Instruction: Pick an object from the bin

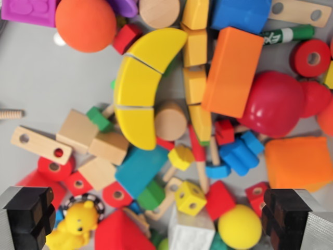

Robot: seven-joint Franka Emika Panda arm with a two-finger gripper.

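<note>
Dozens of toys lie jumbled in the bin [36,78], w/ grey floor bare only at 9 o'clock. Pincer [158,219] hangs over the pile, jaws spread wide & empty, a finger at each lower corner, prob. to straddle whatever sits between. Between them: yellow holed cube [190,197], red block [220,200], yellow ball [239,226]. Yellow banana [139,86], sliced in 3, arcs at 12 o'clock. Ball looks the easiest pick: round, on top, little leaning on it.

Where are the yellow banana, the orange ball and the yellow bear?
yellow banana [139,88]: wrist view, middle segment.
orange ball [86,24]: wrist view, centre of the ball.
yellow bear [77,225]: wrist view, its body.
</note>
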